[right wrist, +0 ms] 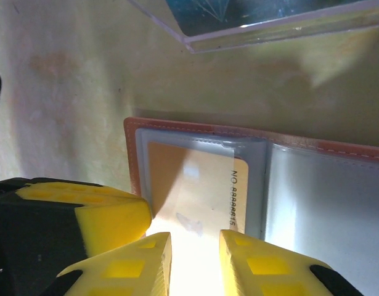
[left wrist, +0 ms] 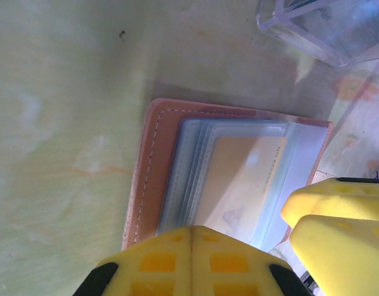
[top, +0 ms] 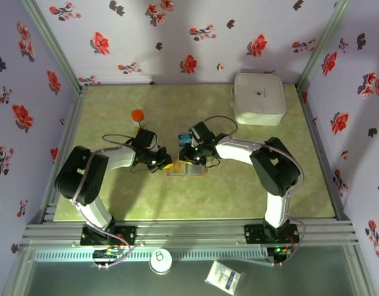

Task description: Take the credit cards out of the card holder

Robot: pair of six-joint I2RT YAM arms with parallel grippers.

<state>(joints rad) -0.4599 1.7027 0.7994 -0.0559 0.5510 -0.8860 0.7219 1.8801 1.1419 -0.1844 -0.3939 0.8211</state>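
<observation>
— Left claw (left wrist: 190,239): jaws are seen fully shut, tips pressed together at the left side of the holder (left wrist: 146,185). Whether a sleeve is pinched cannot be told.
— Noted. Right claw (right wrist: 195,250)?
— Jaws are set slightly apart, a narrow slit between them. Tips are placed over the lower end of the tan card (right wrist: 189,185). No firm grip can be confirmed.
— Holder location?
— Laid open and flat on the table (top: 207,197), near its middle, between both claws. Tan leather rim with pale stitching is seen, clear sleeves stacked inside.
— Cards?
— One tan card is seen inside the top sleeve, a number printed along one side. Whether more are tucked in the other sleeves cannot be told.
— Surroundings?
— Clear tray (right wrist: 281,31) is placed just beyond the holder, a strip of table between them. Orange-capped bottle (top: 137,116) is stood behind the left arm. White case (top: 259,97) is parked in the far right corner. Claws are seen just beside each other; contact cannot be told.
</observation>
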